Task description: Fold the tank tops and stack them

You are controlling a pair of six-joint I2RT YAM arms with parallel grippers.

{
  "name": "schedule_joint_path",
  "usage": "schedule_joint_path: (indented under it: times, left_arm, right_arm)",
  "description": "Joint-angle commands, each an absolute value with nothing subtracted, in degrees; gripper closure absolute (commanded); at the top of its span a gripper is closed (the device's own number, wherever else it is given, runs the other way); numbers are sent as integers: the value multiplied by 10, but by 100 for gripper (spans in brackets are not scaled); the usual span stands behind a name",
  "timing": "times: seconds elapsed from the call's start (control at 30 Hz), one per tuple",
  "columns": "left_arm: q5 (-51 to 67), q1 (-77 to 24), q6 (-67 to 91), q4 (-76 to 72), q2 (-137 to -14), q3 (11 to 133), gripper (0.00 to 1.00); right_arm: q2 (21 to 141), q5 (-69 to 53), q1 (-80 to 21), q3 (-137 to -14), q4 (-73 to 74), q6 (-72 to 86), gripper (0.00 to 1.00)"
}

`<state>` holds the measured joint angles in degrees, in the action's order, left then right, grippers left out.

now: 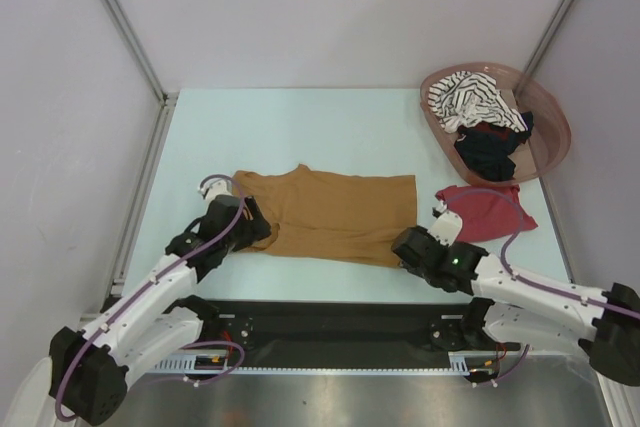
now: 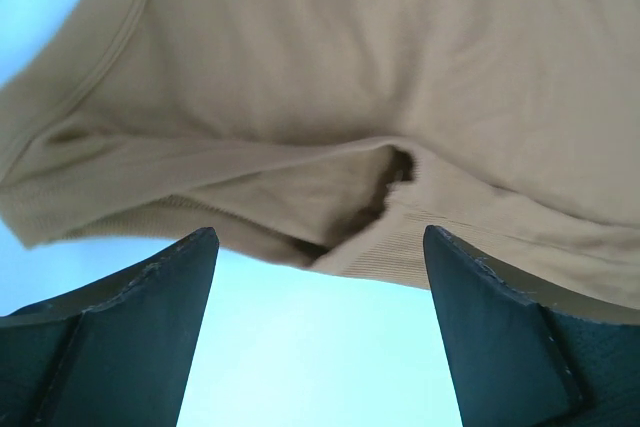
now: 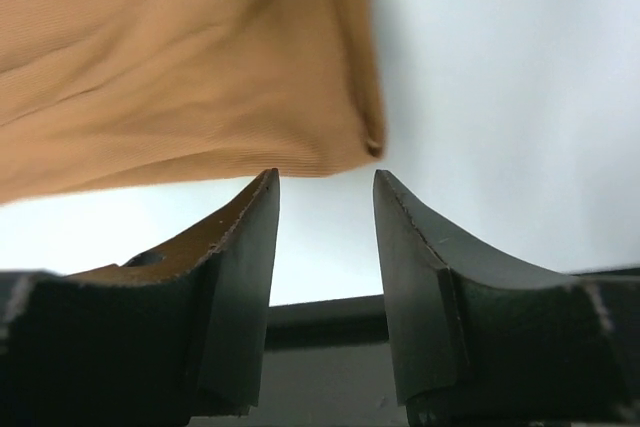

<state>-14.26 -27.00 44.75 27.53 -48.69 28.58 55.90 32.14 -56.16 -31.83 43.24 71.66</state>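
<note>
Left jaws: my left gripper [image 2: 320, 247] stands wide apart with nothing between the fingers. The bunched strap end of the mustard-brown tank top [image 2: 350, 67] lies just past the tips.
Right jaws: my right gripper [image 3: 325, 182] is parted and the gap is bare. The cloth's near corner sits just beyond the tips.
Mustard-brown tank top: flat on the table [image 1: 300, 127], stretched between my two grippers, straps toward my left.
Dark red tank top [image 1: 485, 209]: small flat bundle on the table, just right of the brown one and apart from it.
Basket [image 1: 555, 127]: far right corner. It holds the striped tank top [image 1: 470, 99] at the far side and the black tank top [image 1: 487, 147] nearer.
</note>
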Motion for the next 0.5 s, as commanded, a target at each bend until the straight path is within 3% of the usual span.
schedule_joint_path:
  times: [0.0, 0.17, 0.3, 0.47]
  left_arm:
    - [-101, -272, 348, 257, -482, 330, 11]
    - [-18, -271, 332, 209, -538, 338, 21]
    - [-4, -271, 334, 178, -558, 334, 23]
    - [13, -271, 328, 157, -576, 331, 25]
  right_arm:
    - [499, 359, -563, -330, 373, 582, 53]
    - [483, 277, -454, -334, 302, 439, 54]
    - [508, 175, -347, -336, 255, 382, 52]
    - [569, 117, -314, -347, 208, 348, 53]
